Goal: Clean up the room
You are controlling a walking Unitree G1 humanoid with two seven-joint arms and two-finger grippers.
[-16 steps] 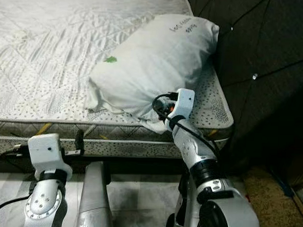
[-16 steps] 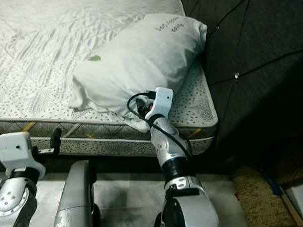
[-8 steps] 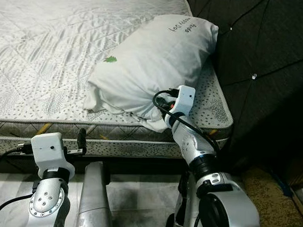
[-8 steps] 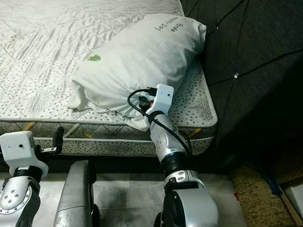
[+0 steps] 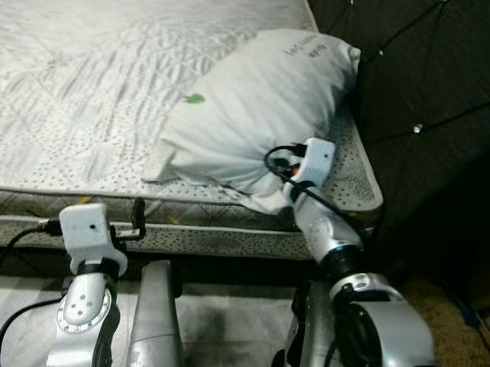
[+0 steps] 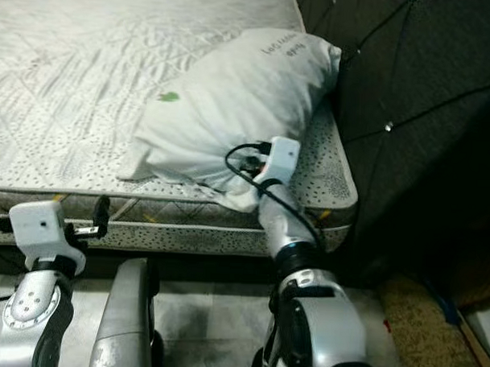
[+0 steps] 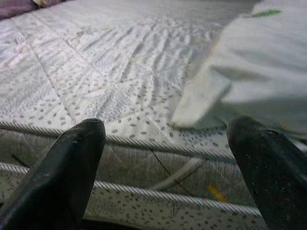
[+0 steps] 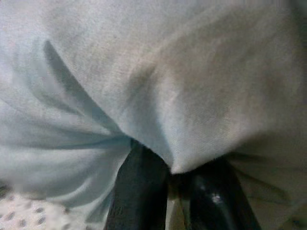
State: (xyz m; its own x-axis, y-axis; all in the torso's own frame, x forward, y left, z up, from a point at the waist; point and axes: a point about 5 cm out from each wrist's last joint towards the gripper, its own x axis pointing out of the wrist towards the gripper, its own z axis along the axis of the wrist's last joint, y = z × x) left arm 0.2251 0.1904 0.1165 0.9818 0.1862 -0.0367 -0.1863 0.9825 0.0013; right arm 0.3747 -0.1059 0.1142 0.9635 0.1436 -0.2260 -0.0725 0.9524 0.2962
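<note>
A white pillow with a small green leaf mark and dark lettering lies on the bare quilted mattress, close to its near right corner, one end against the dark headboard. My right gripper is shut on a fold of the pillow's cloth at its near edge; in the right wrist view the two black fingers pinch the fabric between them. My left gripper stands open in front of the mattress side, below its edge, with nothing between its fingers.
The padded dark headboard runs along the right of the bed. A tiled floor lies below the mattress edge, and a brown mat sits on the floor at the right. My own silver body stands at the bottom of the head views.
The whole view has shifted a little to the right, so the camera moved. My right gripper stays clamped on the pillow's near edge; the left arm has barely moved.
</note>
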